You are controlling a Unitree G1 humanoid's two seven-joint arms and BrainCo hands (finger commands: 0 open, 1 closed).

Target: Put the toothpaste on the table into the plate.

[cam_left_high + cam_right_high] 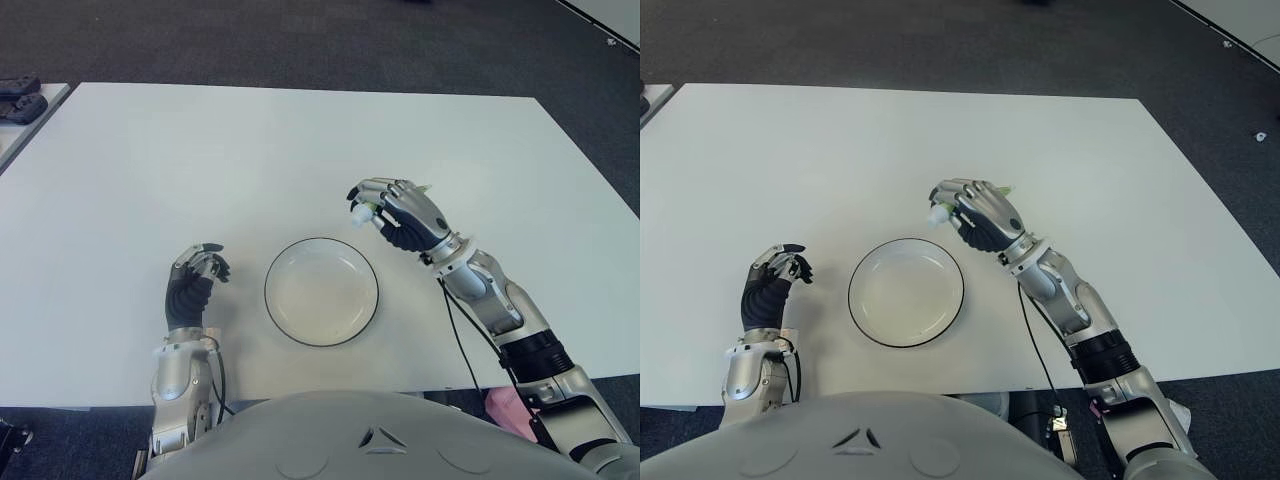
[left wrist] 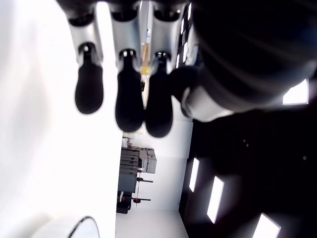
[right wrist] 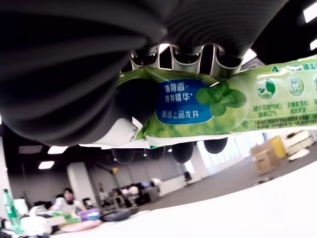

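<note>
Toothpaste in transit, plate not yet filled.

We log the toothpaste (image 3: 208, 104) clasped in our right hand (image 1: 400, 212), held above the tabletop (image 1: 300, 150) just beyond the far right rim of the plate (image 1: 321, 291), which sits near the front edge and holds nothing. Our left hand (image 1: 195, 275) shows to the left of the plate, fingers curled, gripping nothing. Pickup done, we judge; carrying over the plate and release remain.

Grey rounded torso shell at six o'clock with a small emblem. Silver forearms, black ribbed palms and black fingertip pads on the left hand (image 1: 196, 275) and right hand (image 1: 400, 214); black cables trail along both wrists.
</note>
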